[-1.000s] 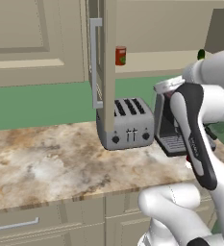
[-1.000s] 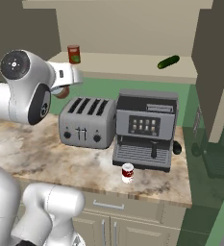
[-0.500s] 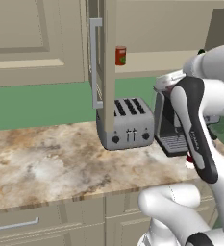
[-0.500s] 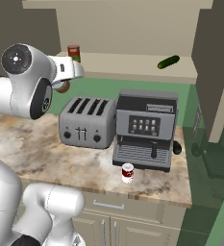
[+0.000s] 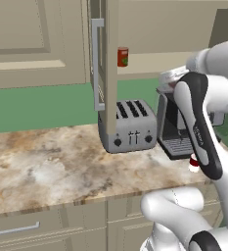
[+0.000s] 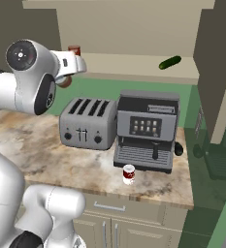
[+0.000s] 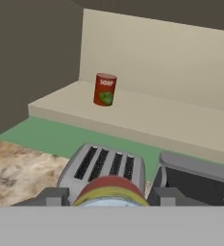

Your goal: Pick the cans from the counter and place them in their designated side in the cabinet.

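My gripper (image 7: 108,198) is shut on the can with yellow and red bands (image 7: 110,190), its fingers (image 7: 53,196) on either side. In the right base view the gripper (image 6: 70,71) holds this can (image 6: 64,82) above the toaster, just in front of the cabinet shelf (image 6: 134,68). A second can, dark red above and white below (image 6: 129,174), stands on the counter (image 6: 46,160) before the coffee machine; in the left base view this can (image 5: 194,164) is half hidden behind my arm. The cabinet door (image 5: 104,54) stands open.
A taller red can with a green patch (image 7: 105,89) stands on the shelf's left part, and a dark green object (image 6: 170,62) lies at its right. Below are a silver toaster (image 6: 88,123) and a coffee machine (image 6: 146,131). The other cabinet door (image 6: 216,72) hangs open at the right.
My arm has lifted the held can a little higher and closer to the shelf. The cans on the shelf and the counter have stayed put.
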Robot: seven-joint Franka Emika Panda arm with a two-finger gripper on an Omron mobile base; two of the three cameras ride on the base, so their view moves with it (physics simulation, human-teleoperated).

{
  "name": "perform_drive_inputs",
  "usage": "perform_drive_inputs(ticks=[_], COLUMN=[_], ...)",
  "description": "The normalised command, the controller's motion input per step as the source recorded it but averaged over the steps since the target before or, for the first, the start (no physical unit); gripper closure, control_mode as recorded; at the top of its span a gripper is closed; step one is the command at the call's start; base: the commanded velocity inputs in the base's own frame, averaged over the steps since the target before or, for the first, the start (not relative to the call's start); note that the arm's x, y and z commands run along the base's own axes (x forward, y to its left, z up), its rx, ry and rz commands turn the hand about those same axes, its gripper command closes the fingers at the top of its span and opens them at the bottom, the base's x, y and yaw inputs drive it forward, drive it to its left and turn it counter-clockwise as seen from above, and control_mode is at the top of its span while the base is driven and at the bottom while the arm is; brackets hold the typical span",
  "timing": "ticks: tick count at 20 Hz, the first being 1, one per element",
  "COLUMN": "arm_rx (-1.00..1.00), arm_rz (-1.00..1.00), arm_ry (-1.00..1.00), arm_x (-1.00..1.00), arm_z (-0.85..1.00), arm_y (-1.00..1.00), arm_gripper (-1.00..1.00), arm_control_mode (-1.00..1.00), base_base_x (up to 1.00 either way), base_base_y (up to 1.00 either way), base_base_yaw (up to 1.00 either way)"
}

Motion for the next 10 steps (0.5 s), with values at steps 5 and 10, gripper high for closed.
perform_drive_inputs(ticks=[5,10], arm_rx=[0.0,0.0], arm_rz=[0.01,0.0], arm_ry=[0.0,0.0], arm_x=[0.17,0.17], arm_z=[0.06,0.05], arm_y=[0.0,0.0], arm_gripper=[1.0,1.0], arm_control_mode=[-1.0,-1.0], base_base_x=[0.0,0.0], base_base_y=[0.0,0.0], base_base_yaw=[0.0,0.0])
